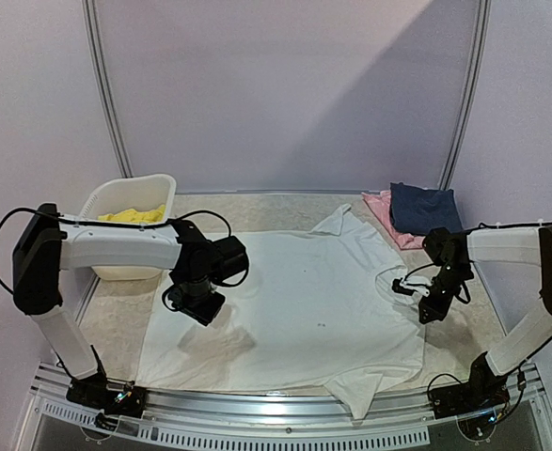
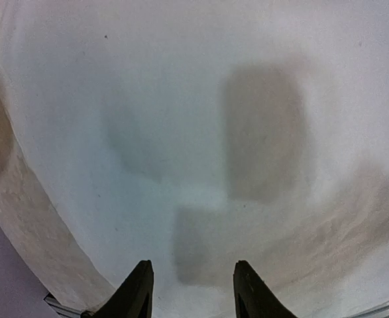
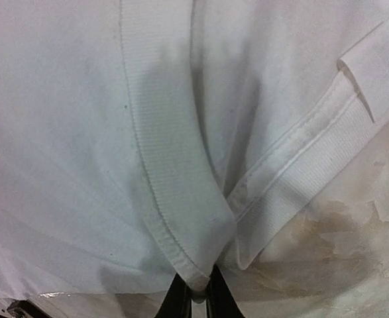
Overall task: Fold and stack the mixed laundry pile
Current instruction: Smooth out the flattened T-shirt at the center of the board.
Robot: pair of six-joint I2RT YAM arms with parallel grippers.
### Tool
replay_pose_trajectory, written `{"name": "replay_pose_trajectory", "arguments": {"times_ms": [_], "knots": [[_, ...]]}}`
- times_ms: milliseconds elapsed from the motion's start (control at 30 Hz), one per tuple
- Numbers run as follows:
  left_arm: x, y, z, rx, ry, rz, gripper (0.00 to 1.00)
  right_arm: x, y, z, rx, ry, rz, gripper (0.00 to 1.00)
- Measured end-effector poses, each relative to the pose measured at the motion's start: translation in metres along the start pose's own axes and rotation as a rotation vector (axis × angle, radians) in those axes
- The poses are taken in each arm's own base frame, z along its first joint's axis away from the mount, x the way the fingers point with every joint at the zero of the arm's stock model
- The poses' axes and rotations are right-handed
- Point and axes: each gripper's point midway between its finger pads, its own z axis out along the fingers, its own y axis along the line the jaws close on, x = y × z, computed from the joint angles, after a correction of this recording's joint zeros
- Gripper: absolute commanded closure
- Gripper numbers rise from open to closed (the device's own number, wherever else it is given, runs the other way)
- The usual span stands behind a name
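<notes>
Right, large white short-sleeved cloth T-shirt [image 1: 304, 310] lay flat on beige table [image 1: 116, 315], long axis left-to-right: hem toward left arm, ribbed collar [image 3: 181, 245] toward right. Right gripper [image 3: 195, 295] nearer, pinched narrow on collar rim. Left gripper [image 2: 189, 291] hovered over hem end, half-open, empty. Bright yellow shorts [image 1: 133, 215] sat in white plastic basket [image 1: 125, 185], far left.

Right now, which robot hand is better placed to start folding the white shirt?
The right hand. It is pinched on the neck edge of the white shirt, so it could probably lift and fold. The left hand is open above the shirt, holding nothing.
</notes>
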Motion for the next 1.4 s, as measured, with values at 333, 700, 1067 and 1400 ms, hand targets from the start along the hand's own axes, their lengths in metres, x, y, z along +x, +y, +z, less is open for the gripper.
{"name": "replay_pose_trajectory", "arguments": {"times_ms": [333, 700, 1067, 1400], "knots": [[0.002, -0.004, 0.001, 0.008, 0.006, 0.018, 0.57, 0.041, 0.008, -0.006, 0.054, 0.115, -0.034, 0.91], [0.023, -0.006, 0.005, 0.044, 0.048, 0.07, 0.63, 0.048, 0.014, -0.056, 0.061, 0.13, -0.099, 0.49], [0.089, 0.001, 0.025, 0.113, 0.163, 0.075, 0.74, -0.017, 0.004, -0.118, 0.071, -0.129, -0.078, 0.49], [0.115, -0.001, 0.04, 0.101, 0.197, -0.015, 0.76, -0.053, -0.01, -0.123, 0.048, -0.203, -0.059, 0.49]]}}
